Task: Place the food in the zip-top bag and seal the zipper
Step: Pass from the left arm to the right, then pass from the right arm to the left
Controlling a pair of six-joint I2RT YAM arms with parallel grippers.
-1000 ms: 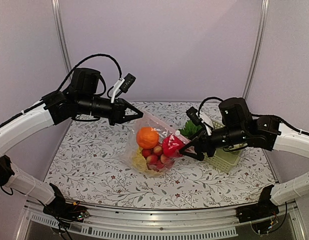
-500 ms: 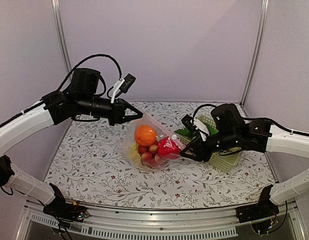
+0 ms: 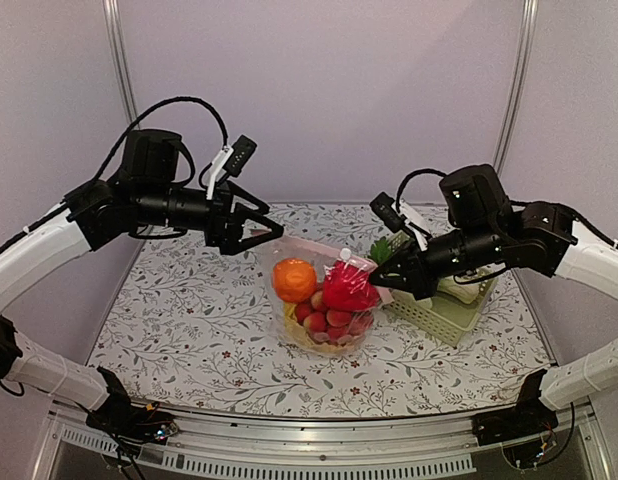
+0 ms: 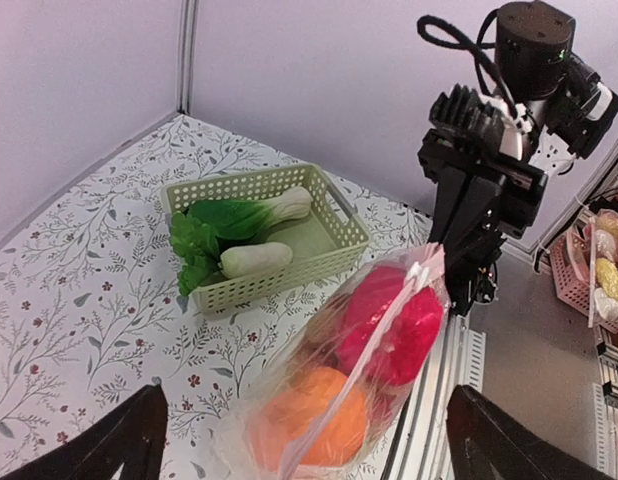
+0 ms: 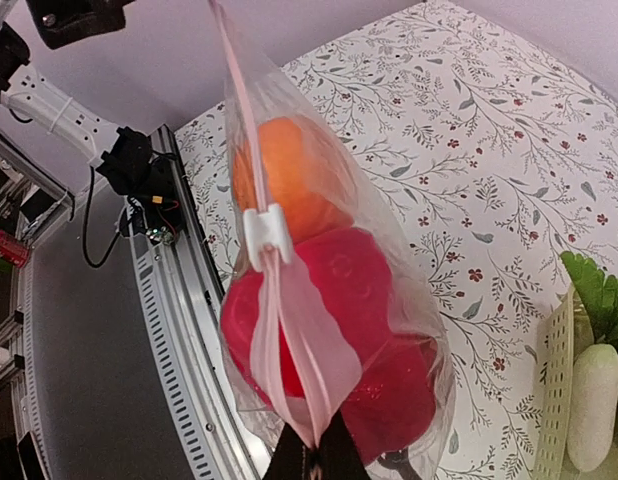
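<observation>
Jaws of the left gripper (image 3: 261,228) stand wide apart and hold nothing; in the left wrist view its two dark fingers flank the near end of the zip-top bag (image 3: 324,300) without touching it. Jaws of the right gripper (image 3: 377,271) are pinched tight on the other end of the zipper (image 5: 251,150), a pale pink strip along the bag's mouth.

From above, the zipper's long axis runs across the worktop (image 3: 189,330) from the left gripper to the right one, sloping slightly down toward the right. A small white slider (image 5: 264,236) sits on the strip, nearer the right gripper. Whether the mouth is closed all along cannot be told.

The bag hangs below the strip, mouth up and belly down, over the middle of the worktop; whether its bottom rests there is unclear. Inside it, the orange (image 3: 294,278) is on the left arm's side and the round red fruit (image 3: 349,288) is beside it on the right arm's side. Small red-pink fruits (image 3: 329,322) lie beneath them, with yellow-white napa cabbage (image 3: 307,343) at the bottom.

Just beyond the right gripper stands a pale green slotted basket (image 4: 289,283) holding two toy bok choy (image 4: 239,215), with green leaves and white stalks.
</observation>
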